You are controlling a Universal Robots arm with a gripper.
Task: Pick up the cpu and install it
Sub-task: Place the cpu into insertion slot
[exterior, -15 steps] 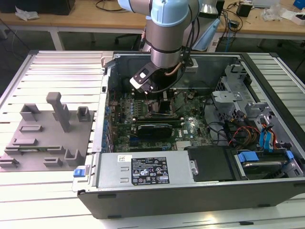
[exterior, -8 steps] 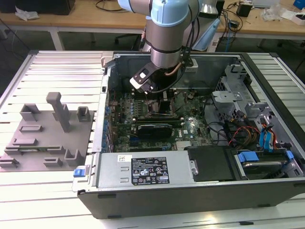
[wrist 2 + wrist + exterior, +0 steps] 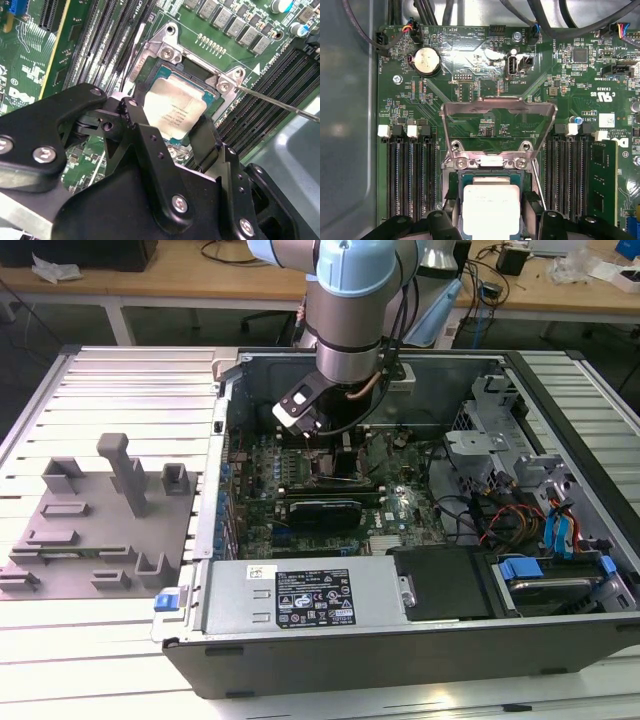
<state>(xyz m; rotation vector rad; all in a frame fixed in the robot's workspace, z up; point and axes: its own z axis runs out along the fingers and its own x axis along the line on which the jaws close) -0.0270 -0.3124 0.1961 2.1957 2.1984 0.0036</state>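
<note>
The cpu (image 3: 172,110), a thin square chip with a pale silver top, lies level over the open socket (image 3: 197,65) on the green motherboard (image 3: 470,75). My gripper (image 3: 170,125) is part open around it, one black finger (image 3: 137,117) by each opposite edge. In the first wrist view the cpu (image 3: 491,207) sits between the same fingers (image 3: 529,202), just below the raised metal load plate (image 3: 497,107). I cannot tell whether the chip rests in the socket or hangs just above it. In the exterior view the arm (image 3: 345,340) reaches down into the open computer case (image 3: 400,640).
Memory slots (image 3: 410,175) flank the socket on both sides, and a thin metal lever (image 3: 280,102) juts out beside it. A grey fixture (image 3: 90,530) lies on the exterior view's left. The power supply (image 3: 300,595), an expansion card (image 3: 325,510) and drive cages (image 3: 510,470) crowd the case.
</note>
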